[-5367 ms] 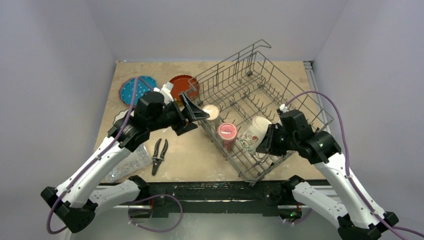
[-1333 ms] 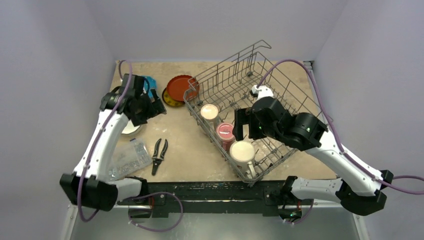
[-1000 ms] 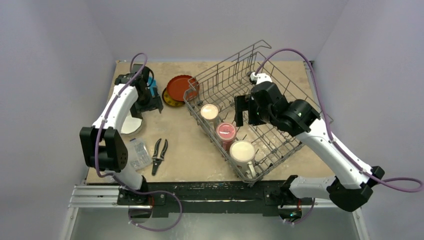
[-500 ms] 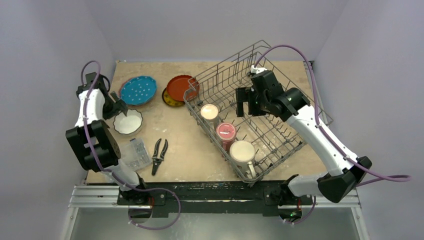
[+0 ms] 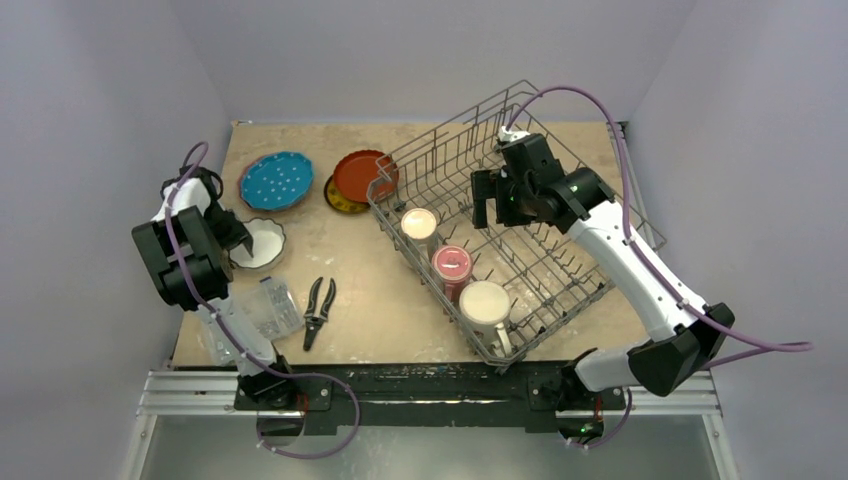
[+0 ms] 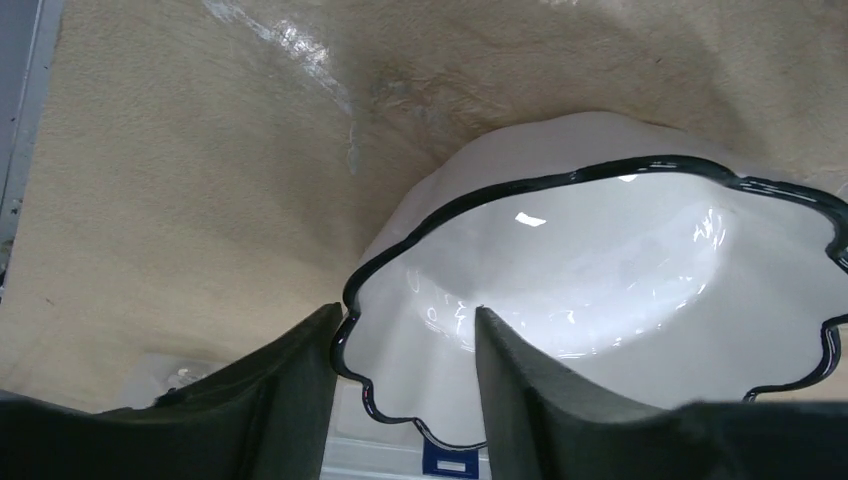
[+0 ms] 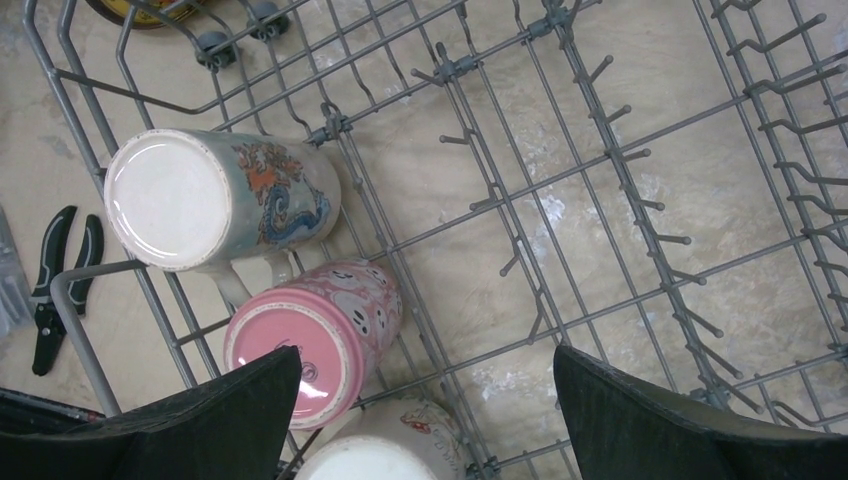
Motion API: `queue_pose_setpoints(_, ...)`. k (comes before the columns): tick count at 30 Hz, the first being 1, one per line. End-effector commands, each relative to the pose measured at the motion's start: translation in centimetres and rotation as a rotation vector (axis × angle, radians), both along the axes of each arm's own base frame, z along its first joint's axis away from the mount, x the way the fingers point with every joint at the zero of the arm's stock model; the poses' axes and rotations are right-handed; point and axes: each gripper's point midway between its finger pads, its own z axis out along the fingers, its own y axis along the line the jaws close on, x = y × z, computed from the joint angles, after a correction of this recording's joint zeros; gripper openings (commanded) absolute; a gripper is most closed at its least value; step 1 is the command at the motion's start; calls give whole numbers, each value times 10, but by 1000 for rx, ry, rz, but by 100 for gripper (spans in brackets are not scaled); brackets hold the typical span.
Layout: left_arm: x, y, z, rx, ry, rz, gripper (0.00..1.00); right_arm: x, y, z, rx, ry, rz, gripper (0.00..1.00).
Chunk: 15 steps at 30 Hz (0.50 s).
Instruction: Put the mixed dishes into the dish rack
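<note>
Beige speckled counter [image 5: 385, 300] carries a grey wire dish rack [image 5: 560, 255] set at an angle on its right half. Three mugs stand bottom-up along the rack's near-left side: a cream mug with a dragon motif [image 7: 215, 200], a pink mug [image 7: 305, 340] just beside it, and a second cream mug [image 5: 485, 303] nearest the arm bases. The right tool [image 7: 425, 365] hangs released, fingers wide apart, above the rack's bare tines. On the far-left counter lie a blue dotted plate [image 5: 275, 181] and a red-orange plate [image 5: 362, 175] overlapping a yellow plate [image 5: 340, 203]. The white fluted bowl [image 5: 257, 243] sits upright near the left edge. The left tool [image 6: 408, 340] is closing, one finger inside the bowl, the other outside its dark rim. Black-handled pliers [image 5: 318, 310] and a clear box [image 5: 262, 310] lie nearer the bases.
</note>
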Motion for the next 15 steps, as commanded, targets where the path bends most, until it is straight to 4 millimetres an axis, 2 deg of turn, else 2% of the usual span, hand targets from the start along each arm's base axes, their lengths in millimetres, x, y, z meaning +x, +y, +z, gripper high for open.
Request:
queue_pose_setpoints(1,14,8,6,14,-51,-30,42,10,4,24,26,-72,18,97)
queue_pose_setpoints(4,10,9,9,30,-47,-28,24,9,2,25,19,-72,19,97)
queue_pose_setpoints(6,6,9,15,40,-52,-24,17,8,1,25,16,-72,20,97)
queue_pose_setpoints(9,-4,5,27,59,-73,-12,0,4,-1,20,13,-62,23,96)
queue_pose_setpoints(15,-20,-12,65,70,-180,32,0,-6,0,16,42,-60,42,96)
